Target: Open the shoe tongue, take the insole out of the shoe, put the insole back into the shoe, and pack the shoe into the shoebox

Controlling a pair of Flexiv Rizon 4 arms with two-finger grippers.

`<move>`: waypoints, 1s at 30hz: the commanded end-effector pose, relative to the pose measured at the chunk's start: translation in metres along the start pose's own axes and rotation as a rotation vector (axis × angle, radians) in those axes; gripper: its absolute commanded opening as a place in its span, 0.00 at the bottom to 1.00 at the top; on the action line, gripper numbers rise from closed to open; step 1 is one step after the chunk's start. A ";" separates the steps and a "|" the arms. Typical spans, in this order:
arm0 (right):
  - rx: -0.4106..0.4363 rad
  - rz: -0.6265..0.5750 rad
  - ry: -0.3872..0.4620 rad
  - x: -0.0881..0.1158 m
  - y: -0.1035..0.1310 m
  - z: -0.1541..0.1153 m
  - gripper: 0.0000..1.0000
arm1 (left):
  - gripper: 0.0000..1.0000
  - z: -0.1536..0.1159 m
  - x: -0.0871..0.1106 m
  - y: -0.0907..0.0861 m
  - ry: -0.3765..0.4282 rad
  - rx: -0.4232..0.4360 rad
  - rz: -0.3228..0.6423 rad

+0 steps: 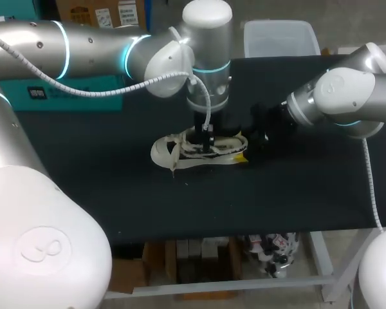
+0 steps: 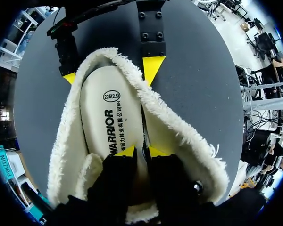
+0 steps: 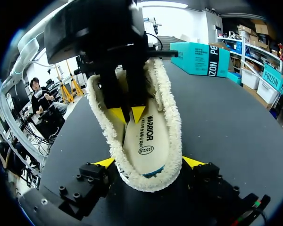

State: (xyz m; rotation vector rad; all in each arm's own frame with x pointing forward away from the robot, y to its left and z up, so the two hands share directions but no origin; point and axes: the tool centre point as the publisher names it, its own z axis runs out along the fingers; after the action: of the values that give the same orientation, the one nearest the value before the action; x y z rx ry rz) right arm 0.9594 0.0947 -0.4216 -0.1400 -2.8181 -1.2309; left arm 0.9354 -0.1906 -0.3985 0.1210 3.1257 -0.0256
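A cream shoe (image 1: 199, 149) with a fleecy lining lies on the black table (image 1: 116, 187), heel toward my right arm. My left gripper (image 2: 143, 151) reaches down into the shoe's opening. Its fingers stand close together, not yet shut, just above the printed cream insole (image 2: 108, 108). My right gripper (image 3: 148, 162) straddles the heel (image 3: 148, 181), one wide-set yellow tip against the fleece on each side. In the right wrist view my left gripper (image 3: 127, 114) sits just above the insole (image 3: 146, 141). The shoe's toe is in plain sight in the head view, to the left of the left fingers.
A teal shoebox (image 1: 77, 90) stands at the back left of the table, also seen as the teal box (image 3: 198, 56) beyond the shoe. Loose laces (image 1: 164, 154) trail from the shoe's left end. Bare black tabletop lies in front of the shoe.
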 end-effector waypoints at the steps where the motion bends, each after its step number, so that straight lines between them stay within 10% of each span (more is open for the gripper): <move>1: -0.001 0.000 0.000 -0.001 0.000 -0.001 0.00 | 0.19 0.033 0.009 -0.002 -0.065 -0.017 -0.001; 30: -0.001 0.000 0.000 -0.001 0.000 -0.001 0.00 | 0.24 0.058 -0.048 -0.005 -0.255 -0.063 -0.053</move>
State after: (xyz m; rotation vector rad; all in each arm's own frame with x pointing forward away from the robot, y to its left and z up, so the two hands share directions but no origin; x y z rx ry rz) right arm 0.9612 0.0936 -0.4216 -0.1439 -2.8199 -1.2309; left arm 0.9591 -0.1945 -0.3966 0.0378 2.8756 0.0430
